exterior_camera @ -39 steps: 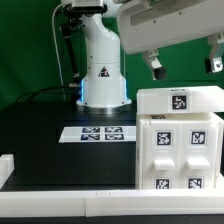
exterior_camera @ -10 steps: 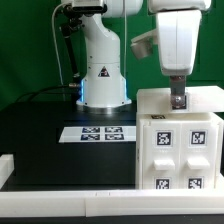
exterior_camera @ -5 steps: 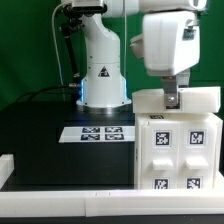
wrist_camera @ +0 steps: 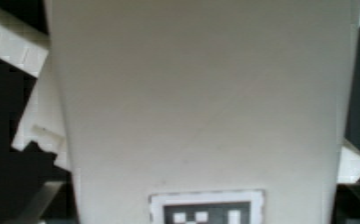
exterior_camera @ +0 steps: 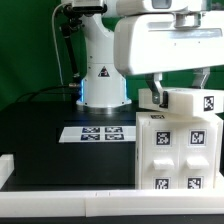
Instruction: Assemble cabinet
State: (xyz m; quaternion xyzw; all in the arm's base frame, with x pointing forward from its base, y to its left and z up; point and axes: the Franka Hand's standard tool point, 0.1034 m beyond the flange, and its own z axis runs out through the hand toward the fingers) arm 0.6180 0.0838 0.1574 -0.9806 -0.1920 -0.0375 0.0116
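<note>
Overall stage: apparently late; the cabinet (exterior_camera: 178, 150) stands on the black table (exterior_camera: 50, 135) at the exterior view's right, against the white raised border (exterior_camera: 60, 200).
Work done: two tagged doors sit flush in the front face, none visibly protruding.
Work in hand: a white top panel (exterior_camera: 192, 101) rests askew on the cabinet's top, not yet square.
Gripper (exterior_camera: 180, 82): directly over that panel; one finger (exterior_camera: 158, 92) shows at its edge, and the wrist view is filled by the panel (wrist_camera: 186, 100); the jaws grip it.
Work left: by judgement, seating the panel square.
Unused fixture: the marker board (exterior_camera: 95, 133) lies flat, well apart.
</note>
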